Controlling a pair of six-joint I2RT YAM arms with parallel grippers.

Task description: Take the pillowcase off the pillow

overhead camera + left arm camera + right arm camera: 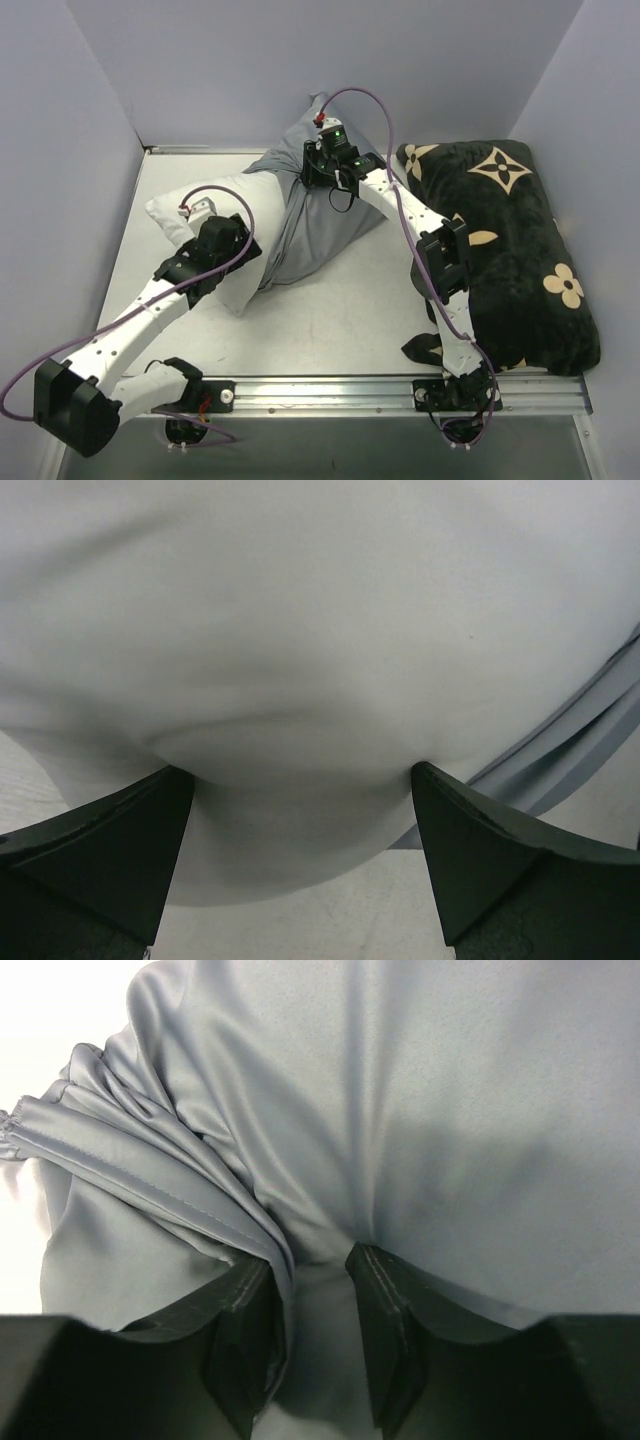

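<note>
The white pillow [190, 215] lies at the back left of the table, its left end bare. The blue-grey pillowcase [315, 225] still covers its right part and is bunched up toward the back. My left gripper [222, 243] sits on the bare pillow. In the left wrist view, my left gripper [302, 772] has its jaws wide apart, around a bulge of the pillow [300, 630], with a pillowcase edge [590, 730] at the right. My right gripper [322, 168] is at the pillowcase's raised top. In the right wrist view, my right gripper [310, 1260] is partly open at a fold of the pillowcase [420, 1110].
A large black cushion [510, 240] with tan flower and star motifs fills the right side, under my right arm. Blue walls close the back and both sides. A metal rail [330, 392] runs along the near edge. Bare tabletop [340, 320] lies in front of the pillow.
</note>
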